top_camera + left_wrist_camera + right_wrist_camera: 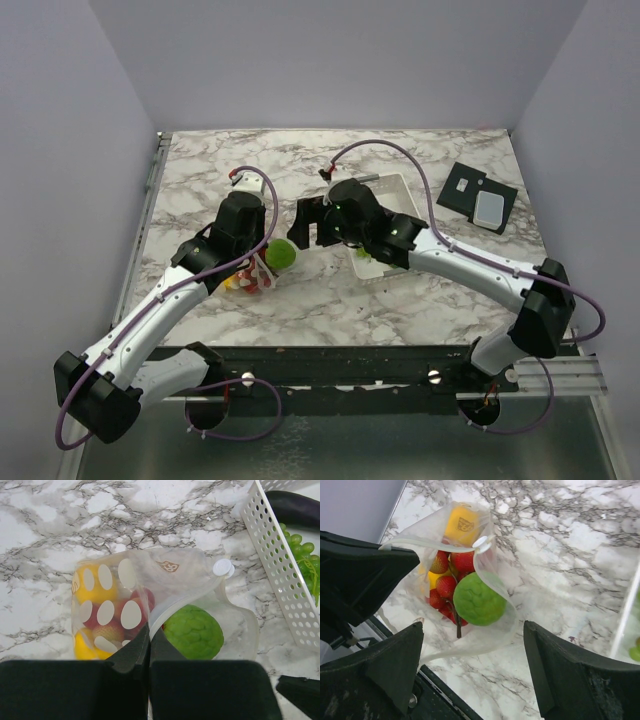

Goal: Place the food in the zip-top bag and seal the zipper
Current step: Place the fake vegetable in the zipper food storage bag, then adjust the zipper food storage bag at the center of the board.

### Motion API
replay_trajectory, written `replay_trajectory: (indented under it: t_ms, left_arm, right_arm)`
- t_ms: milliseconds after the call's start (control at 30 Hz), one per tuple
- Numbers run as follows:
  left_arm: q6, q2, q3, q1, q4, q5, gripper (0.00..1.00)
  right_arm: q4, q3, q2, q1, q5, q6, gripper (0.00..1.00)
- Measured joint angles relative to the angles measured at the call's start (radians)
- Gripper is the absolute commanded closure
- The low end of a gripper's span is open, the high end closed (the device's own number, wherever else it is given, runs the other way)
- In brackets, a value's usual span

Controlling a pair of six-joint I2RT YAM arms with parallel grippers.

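The clear zip-top bag lies on the marble table, its mouth gaping open toward the right. Yellow pieces and red strawberries show through its wall. A bumpy green fruit sits just inside the open mouth. The zipper runs along the mouth rim, unsealed. My left gripper is shut on the bag's rim beside the green fruit. My right gripper hovers open above the bag's mouth, nothing between its fingers. The right gripper is just right of the bag.
A white perforated basket stands to the right of the bag and holds a dark eggplant and green grapes. A black plate with a pale block lies at the back right. The table's front rail runs close below.
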Motion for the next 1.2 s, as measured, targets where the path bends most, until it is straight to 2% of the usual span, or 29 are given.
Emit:
replay_trajectory:
  t_ms: [300,667,900,1200]
  left_arm:
    - [0.000,0.002,0.000,0.000,0.000,0.001,1.00]
    - [0.000,0.006,0.000,0.000,0.000,0.003,1.00]
    - [0.000,0.006,0.000,0.000,0.000,0.003,1.00]
    - [0.000,0.006,0.000,0.000,0.000,0.004,1.00]
  right_arm:
    - [-0.145,-0.033,-0.113,0.000,0.166,-0.099,0.15]
    - [-0.279,-0.116,-0.164,-0.048,0.263,-0.169,0.15]
    - [-0.309,-0.146,-0.165,-0.125,0.273,-0.190,0.16]
    - [-0.306,-0.146,-0.133,-0.281,0.248,-0.228,0.17]
